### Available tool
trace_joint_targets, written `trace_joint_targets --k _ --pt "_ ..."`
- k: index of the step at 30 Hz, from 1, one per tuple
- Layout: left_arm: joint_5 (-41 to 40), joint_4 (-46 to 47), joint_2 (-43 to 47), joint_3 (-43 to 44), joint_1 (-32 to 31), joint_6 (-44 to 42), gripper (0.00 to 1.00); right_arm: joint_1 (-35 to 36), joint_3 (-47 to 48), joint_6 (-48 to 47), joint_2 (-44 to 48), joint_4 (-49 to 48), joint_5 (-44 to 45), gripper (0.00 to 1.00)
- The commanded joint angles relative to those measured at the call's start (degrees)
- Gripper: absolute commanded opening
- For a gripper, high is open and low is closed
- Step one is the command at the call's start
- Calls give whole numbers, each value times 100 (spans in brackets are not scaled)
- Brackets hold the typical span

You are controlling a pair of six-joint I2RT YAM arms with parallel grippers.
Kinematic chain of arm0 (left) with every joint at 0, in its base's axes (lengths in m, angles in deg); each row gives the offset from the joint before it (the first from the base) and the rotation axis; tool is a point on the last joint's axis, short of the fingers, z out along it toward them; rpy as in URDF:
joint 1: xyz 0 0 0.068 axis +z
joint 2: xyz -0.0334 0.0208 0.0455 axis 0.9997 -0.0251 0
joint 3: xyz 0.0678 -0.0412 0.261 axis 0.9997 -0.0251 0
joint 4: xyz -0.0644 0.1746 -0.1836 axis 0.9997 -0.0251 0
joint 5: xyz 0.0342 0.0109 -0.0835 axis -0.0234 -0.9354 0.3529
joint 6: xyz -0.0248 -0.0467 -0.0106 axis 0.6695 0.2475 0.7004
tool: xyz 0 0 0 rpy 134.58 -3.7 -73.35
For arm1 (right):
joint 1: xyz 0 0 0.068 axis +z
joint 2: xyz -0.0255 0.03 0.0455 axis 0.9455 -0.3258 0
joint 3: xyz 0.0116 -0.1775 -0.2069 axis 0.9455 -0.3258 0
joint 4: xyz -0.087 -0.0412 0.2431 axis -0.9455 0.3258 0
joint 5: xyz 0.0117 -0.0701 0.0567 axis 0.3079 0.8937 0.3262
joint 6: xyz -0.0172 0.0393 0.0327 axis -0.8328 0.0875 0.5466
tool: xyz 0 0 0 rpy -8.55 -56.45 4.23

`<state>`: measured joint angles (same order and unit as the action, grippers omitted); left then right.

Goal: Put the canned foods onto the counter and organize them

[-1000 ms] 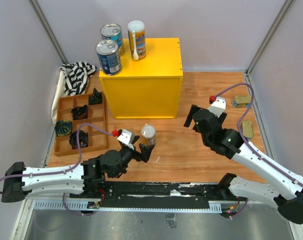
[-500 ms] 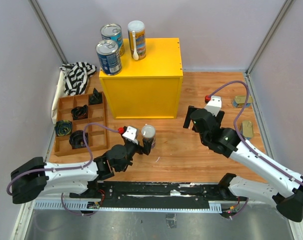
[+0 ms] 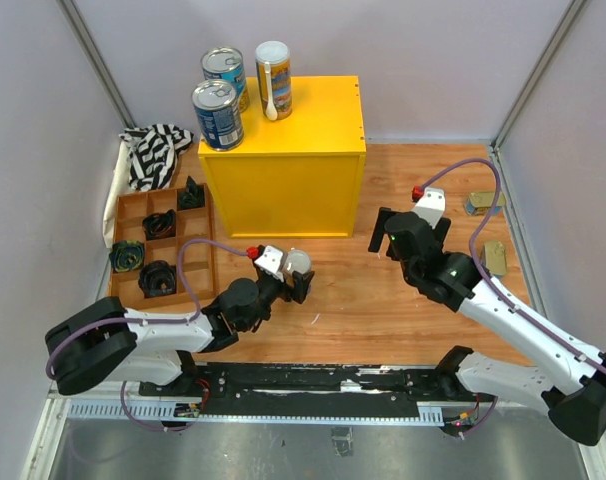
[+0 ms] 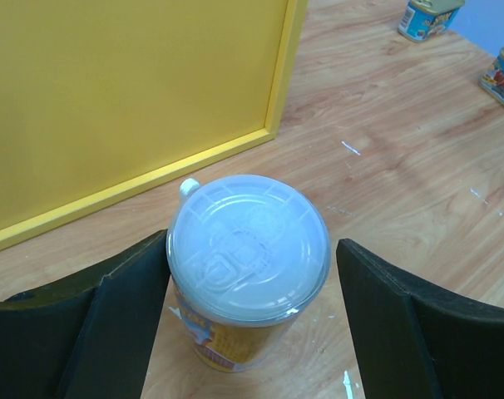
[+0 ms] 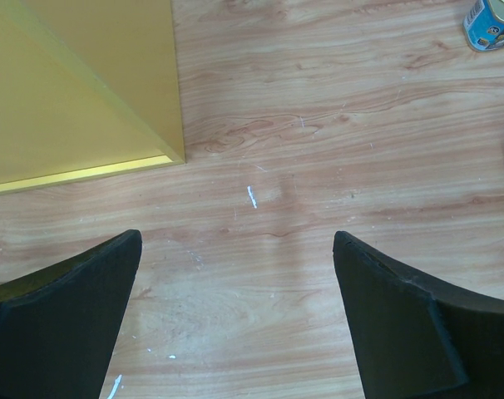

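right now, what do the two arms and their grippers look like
Both arms have white tubular links with bulky black joints: the left arm and the right arm. A thin purple cable loops along each, ending by a small red cap beside a white wrist bracket. The left gripper and right gripper have wide, flat black fingers.

The wooden tabletop (image 3: 363,300) carries a yellow cabinet (image 3: 283,160) at its far middle. Left of the cabinet lie a brown compartment tray (image 3: 211,250) and a striped cloth (image 3: 155,155). Just before the cabinet's front, a white-lidded slim can (image 3: 299,264) seems to stand on the wood. Well right of the cabinet lie two flat tins (image 3: 483,203) (image 3: 495,258).
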<state>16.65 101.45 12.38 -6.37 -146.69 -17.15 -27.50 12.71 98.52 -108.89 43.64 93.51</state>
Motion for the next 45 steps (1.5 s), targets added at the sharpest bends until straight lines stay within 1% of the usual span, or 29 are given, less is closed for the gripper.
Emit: trace_joint_targets --k 1,5,7,9,11,12,14,15,19,21,22,27,31,34,40,44,45 --pt "213 556 -302 219 129 -207 82 -148 111 -135 -3 -90 -39 98" --pt "146 718 -573 323 147 -333 78 -228 72 -146 39 -92 -98 98" --pt "38 821 -624 337 144 -357 71 -248 54 -172 62 -99 -116 98" --pt "-45 900 -659 353 149 -419 61 -268 45 -182 69 -96 -136 98" --pt "-8 883 -710 410 149 -511 43 -277 44 -194 81 -99 -155 98" --pt "-7 863 -724 439 149 -534 39 -286 52 -198 79 -95 -161 98" --pt "-20 875 -694 456 144 -548 37 -283 67 -216 88 -96 -177 98" --pt "-21 872 -652 463 144 -550 33 -283 76 -224 95 -99 -186 98" --pt "15 561 -305 584 145 -627 17 -281 88 -215 130 -74 -223 98" --pt "19 357 -75 676 148 -679 3 -286 69 -181 161 -30 -226 98" --pt "26 201 36 733 149 -716 1 -283 59 -144 178 -10 -227 98" --pt "208 -611 622 1131 144 -783 0 -283 -15 -54 290 111 -227 98" --pt "427 -1465 1000 1712 147 -849 0 -280 -3 0 357 362 -176 98" --pt "379 -2063 1186 2258 152 -941 0 -284 39 82 375 591 -148 98" --pt "311 -3403 972 3921 149 -1314 0 -283 83 177 511 789 -182 98" --pt "137 -4196 586 5141 144 -1575 0 -279 194 186 553 943 -149 98" --pt "108 -4416 451 5582 151 -1641 0 -281 220 181 557 976 -139 98"
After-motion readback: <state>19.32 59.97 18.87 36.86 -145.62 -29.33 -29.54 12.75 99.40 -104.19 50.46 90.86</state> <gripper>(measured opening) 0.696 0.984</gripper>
